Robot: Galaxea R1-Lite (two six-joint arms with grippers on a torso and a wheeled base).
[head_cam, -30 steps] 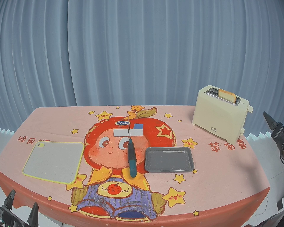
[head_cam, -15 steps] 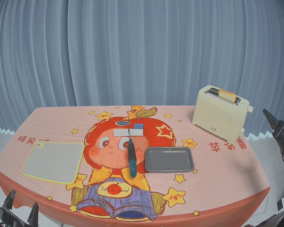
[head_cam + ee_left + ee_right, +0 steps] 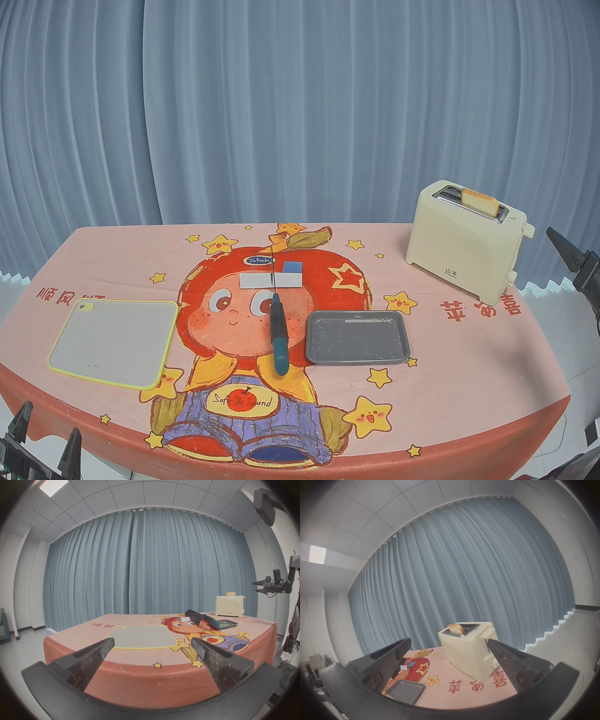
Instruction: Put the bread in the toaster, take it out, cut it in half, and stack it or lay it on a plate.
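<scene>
A slice of bread stands up out of the slot of the cream toaster at the table's far right. A teal-handled knife lies at the table's middle, just left of the empty grey plate. My right gripper hangs open in the air off the table's right edge, beside the toaster and apart from it, with the bread beyond its fingers. My left gripper is open and low, before the table's near left corner, facing the cutting board.
A grey cutting board with a yellow rim lies at the near left. Small white and blue blocks sit behind the knife's blade. A blue curtain closes the back. The cloth between the plate and the toaster is bare.
My right gripper has drifted a little up and toward the toaster. The bread, knife, plate and left gripper have not moved.
</scene>
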